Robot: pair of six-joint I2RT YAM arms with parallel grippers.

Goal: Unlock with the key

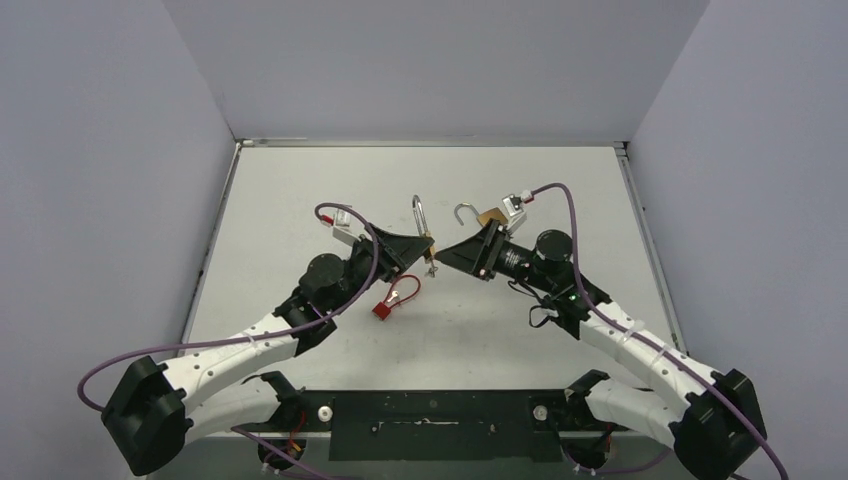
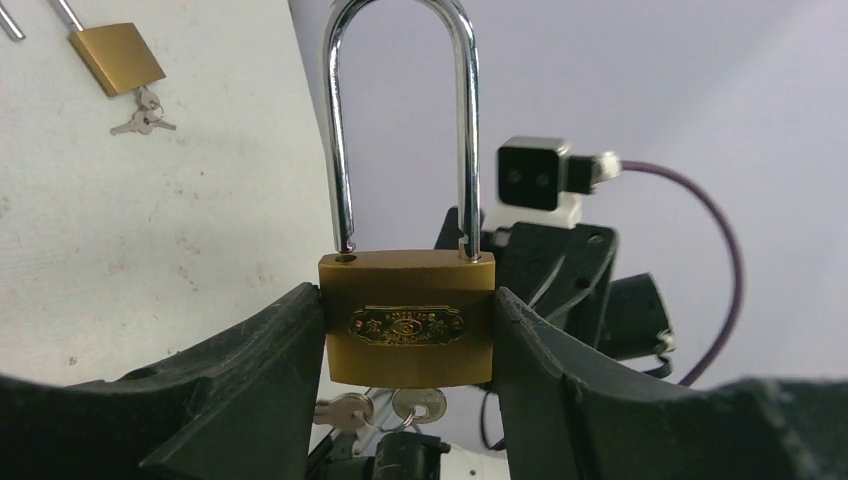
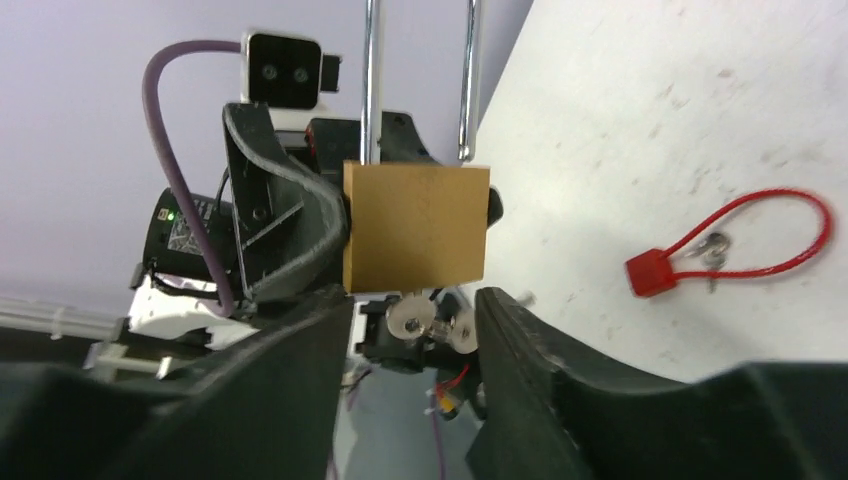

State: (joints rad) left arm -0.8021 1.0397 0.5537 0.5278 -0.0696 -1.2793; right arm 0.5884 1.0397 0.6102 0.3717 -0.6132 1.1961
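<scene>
- Nearest the arm bases, a red cable lock (image 1: 382, 308) is lying on the table (image 1: 300, 180), apart from both grippers.
- The left gripper (image 1: 424, 244) is standing partly open, clamping the brass padlock (image 2: 408, 320) by its body sides and holding it on its side above the table.
- The right gripper (image 3: 415, 310) is standing open and gripping nothing. Its fingers are flanking the keys (image 3: 430, 322) dangling from the base of the padlock, apparently without touching them.
- The shackle (image 2: 466, 130) is showing one leg sitting just clear of its hole, so the unlocking step is judged complete or nearly so.
- The next move is calling for drawing the right gripper back squarely, without snagging the keys.
- Farthest, a second padlock (image 2: 118, 57) is lying on the table.
</scene>
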